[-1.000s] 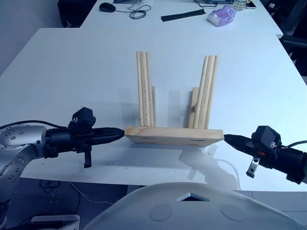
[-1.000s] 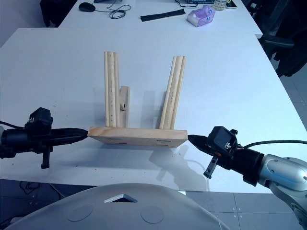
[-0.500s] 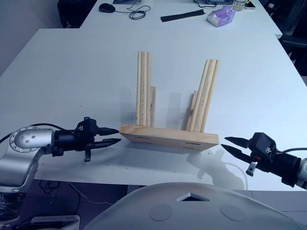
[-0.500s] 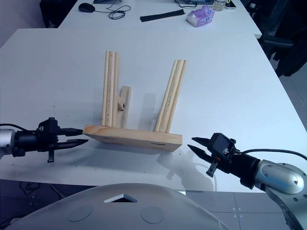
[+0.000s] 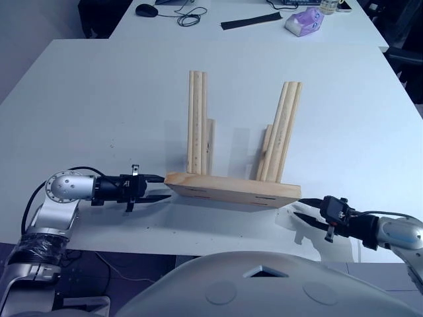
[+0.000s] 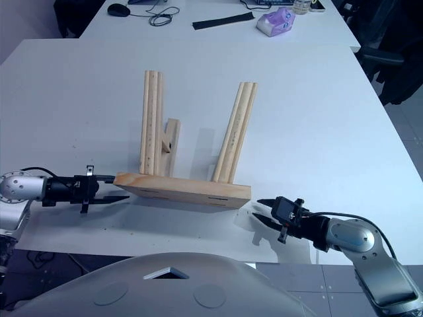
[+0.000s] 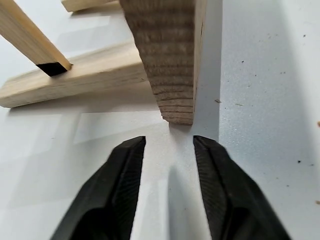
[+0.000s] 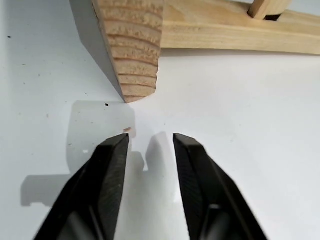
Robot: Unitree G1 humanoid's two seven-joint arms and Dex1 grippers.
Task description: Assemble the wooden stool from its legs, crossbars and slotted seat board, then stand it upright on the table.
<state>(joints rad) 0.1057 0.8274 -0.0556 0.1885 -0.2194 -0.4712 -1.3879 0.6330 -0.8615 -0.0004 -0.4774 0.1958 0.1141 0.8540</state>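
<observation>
- Nearest to me, the left gripper [image 5: 160, 187] is lying low over the table [image 5: 99, 99]. It is pointing at the left end of the seat board [image 5: 231, 188]. Its jaws are sitting apart, with nothing between them.
- The right gripper [image 5: 299, 207] is doing the same at the right end of the board. Its jaws are apart too and are just short of the wood.
- The stool [image 5: 238, 152] is sitting near the front edge of the table. The seat board is facing me and the legs [image 5: 196, 122] are reaching away from it. I think it is not standing on its feet yet.
- Farther back, the short crossbars [image 5: 210, 145] are sitting between the legs.
- I think the job now is turning the stool over. To do that well, both jaws should be sliding around the board ends at the same height. They should then be squeezing together at the same time.
- The arms should be lifting and turning slowly and evenly. That way the legs are not wiggling loose and the board is not slipping out.
</observation>
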